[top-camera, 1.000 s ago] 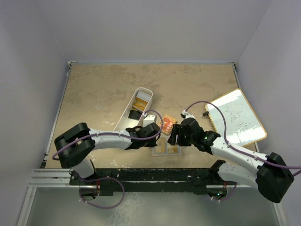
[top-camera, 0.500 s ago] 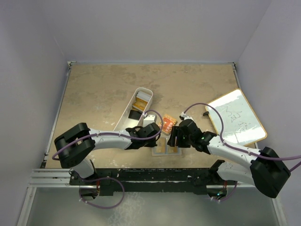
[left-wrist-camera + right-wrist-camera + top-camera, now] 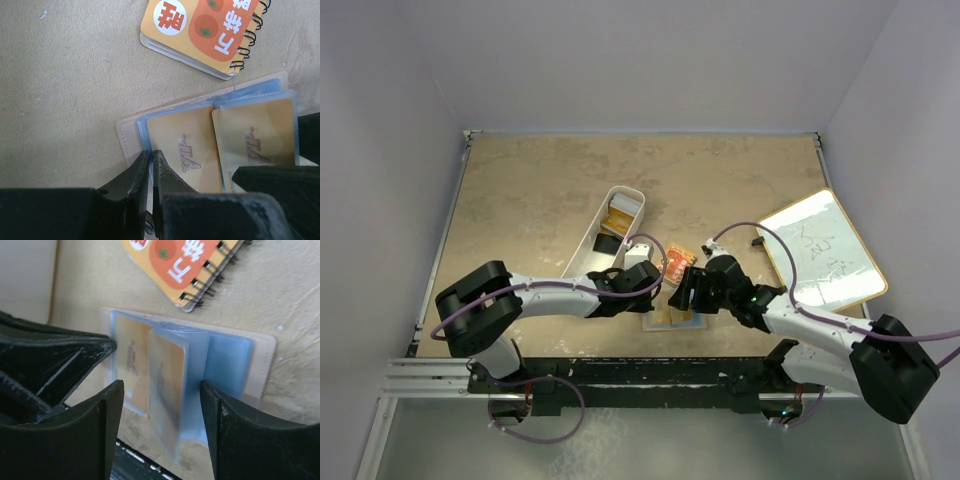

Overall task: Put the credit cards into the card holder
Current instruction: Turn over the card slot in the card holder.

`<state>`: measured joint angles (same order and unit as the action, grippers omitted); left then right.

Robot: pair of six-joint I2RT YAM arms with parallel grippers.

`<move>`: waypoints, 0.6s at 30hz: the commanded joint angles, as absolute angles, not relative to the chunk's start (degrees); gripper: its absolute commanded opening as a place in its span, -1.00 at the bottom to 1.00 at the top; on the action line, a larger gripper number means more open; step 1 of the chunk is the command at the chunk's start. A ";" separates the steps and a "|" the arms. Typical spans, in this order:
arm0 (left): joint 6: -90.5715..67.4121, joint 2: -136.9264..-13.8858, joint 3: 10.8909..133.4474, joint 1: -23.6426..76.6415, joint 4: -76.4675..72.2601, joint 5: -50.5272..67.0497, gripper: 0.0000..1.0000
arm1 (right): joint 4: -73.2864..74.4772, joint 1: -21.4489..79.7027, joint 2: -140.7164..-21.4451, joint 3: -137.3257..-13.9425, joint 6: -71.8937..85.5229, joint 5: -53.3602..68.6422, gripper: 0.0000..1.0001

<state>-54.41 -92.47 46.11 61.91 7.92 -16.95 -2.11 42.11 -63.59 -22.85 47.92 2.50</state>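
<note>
The beige card holder (image 3: 127,137) lies open on the table, its clear blue sleeves fanned out. Two gold VIP credit cards (image 3: 185,150) (image 3: 255,135) sit in the sleeves. My left gripper (image 3: 150,152) is shut, pinching the left edge of a blue sleeve of the holder. In the right wrist view one sleeve with a gold card (image 3: 167,375) stands partly lifted above the holder (image 3: 262,365). My right gripper (image 3: 161,390) hangs open just above it, one finger on each side, gripping nothing. From above, both grippers (image 3: 655,290) (image 3: 682,298) meet over the holder (image 3: 670,318).
An orange spiral notebook (image 3: 678,265) lies just behind the holder. A long white bin (image 3: 610,230) with more cards (image 3: 620,212) stands behind the left gripper. A whiteboard (image 3: 820,250) lies at the right. The table's front edge is close below the holder.
My right gripper has turned and dropped slightly toward the holder's sleeves. The left gripper has stayed shut in place.
</note>
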 commanded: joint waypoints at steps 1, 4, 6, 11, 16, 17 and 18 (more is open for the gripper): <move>-54.29 -91.74 45.22 62.14 6.18 -17.49 -0.93 | -9.15 41.63 -61.15 -20.43 51.91 8.49 0.29; -54.48 -91.60 44.87 62.13 5.77 -17.53 -0.93 | -11.11 41.32 -59.83 -19.70 53.47 9.89 0.29; -54.49 -91.56 44.88 62.14 5.72 -17.50 -0.93 | -11.15 41.31 -58.77 -19.82 54.12 10.37 0.29; -54.69 -90.74 44.66 62.09 5.78 -17.64 -0.93 | -8.26 41.31 -57.15 -20.95 53.91 10.05 0.29; -54.93 -90.53 44.38 62.14 5.63 -17.75 -0.93 | -8.90 41.37 -58.20 -21.27 53.57 11.23 0.29; -54.92 -90.46 44.38 62.09 5.69 -17.75 -0.93 | -9.17 41.34 -58.55 -21.27 53.55 11.51 0.28; -54.93 -90.38 44.38 62.13 5.71 -17.82 -0.93 | -9.52 41.32 -58.88 -21.20 53.58 11.78 0.28</move>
<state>-54.43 -92.03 45.12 61.91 6.46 -16.97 -7.66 41.54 -58.00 -19.55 53.41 9.69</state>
